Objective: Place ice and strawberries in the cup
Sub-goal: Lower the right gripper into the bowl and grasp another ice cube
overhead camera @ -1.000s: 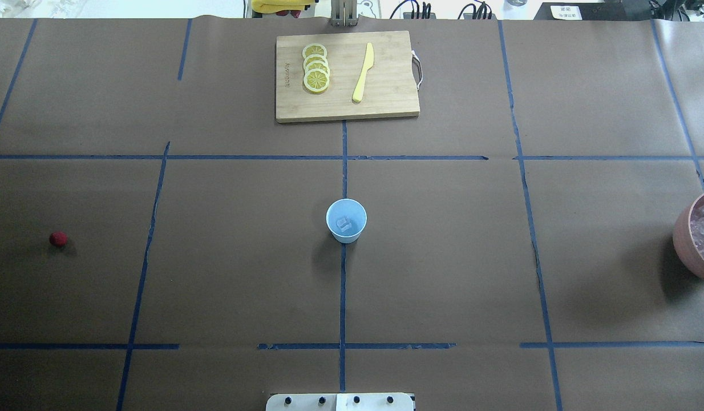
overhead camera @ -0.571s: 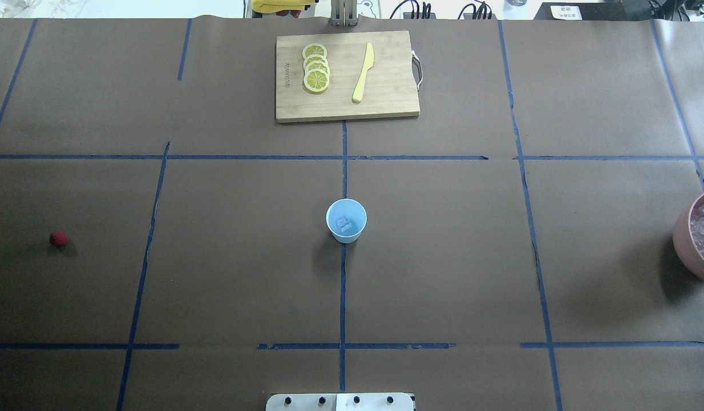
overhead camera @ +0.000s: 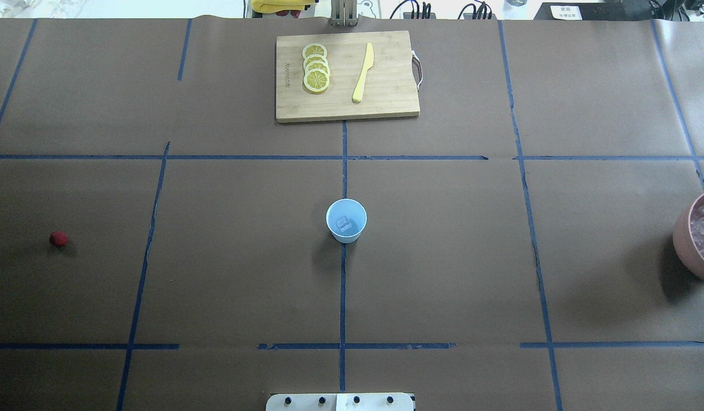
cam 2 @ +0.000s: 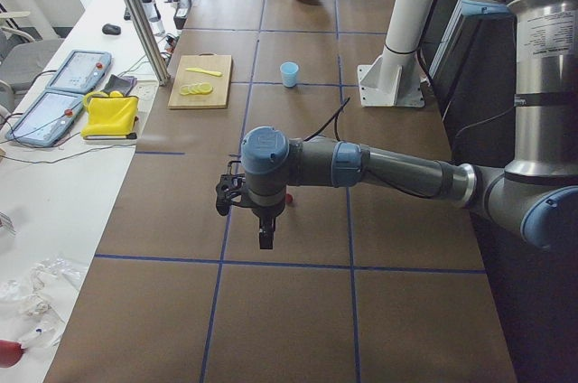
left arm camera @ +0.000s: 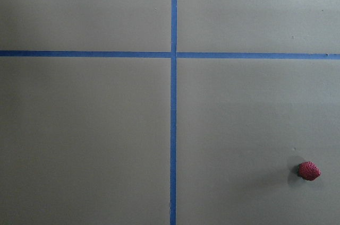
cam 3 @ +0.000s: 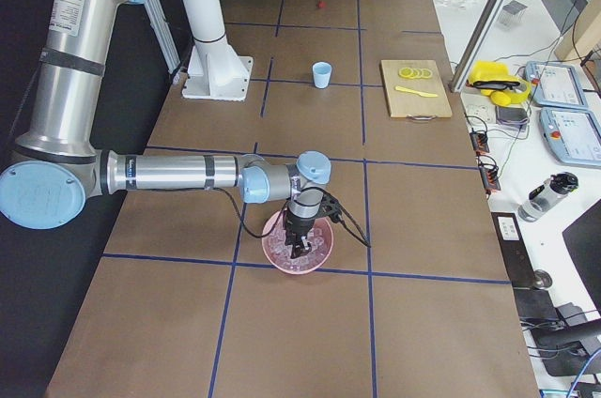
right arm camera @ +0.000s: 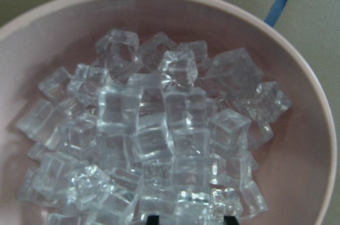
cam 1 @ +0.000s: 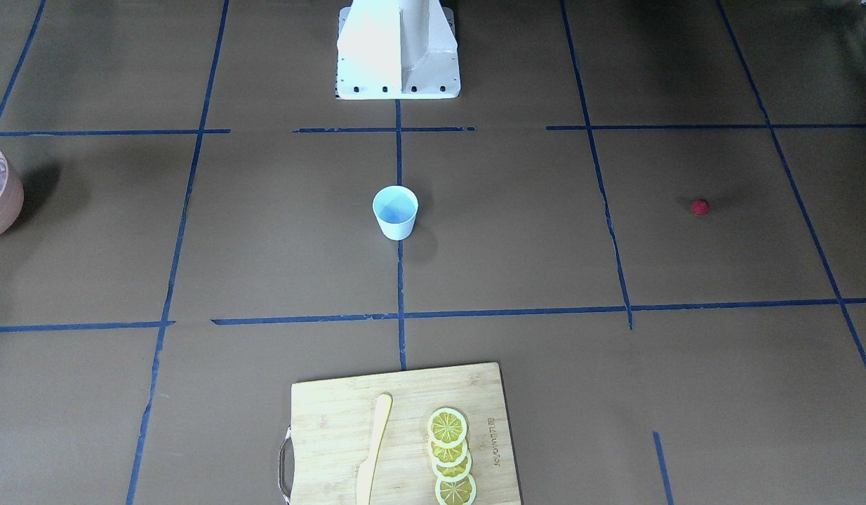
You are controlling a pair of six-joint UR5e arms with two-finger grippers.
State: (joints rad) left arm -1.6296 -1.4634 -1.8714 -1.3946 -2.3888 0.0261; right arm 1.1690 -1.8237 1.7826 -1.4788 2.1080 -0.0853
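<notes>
Black-tipped right gripper [right arm camera: 191, 219], jaws well apart, over ice [right arm camera: 154, 129]

Glossy ice [right arm camera: 114, 108], wooden board [overhead camera: 392, 68], matt paper [overhead camera: 243, 257]

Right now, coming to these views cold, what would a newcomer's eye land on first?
Most likely the pink bowl heaped with clear ice, which fills the right wrist view; it sits at the table's end on the robot's right, with the right gripper over it. Next, the pale blue cup alone at the table's centre with ice inside, and the tiny red strawberry by itself far to the robot's left.
</notes>
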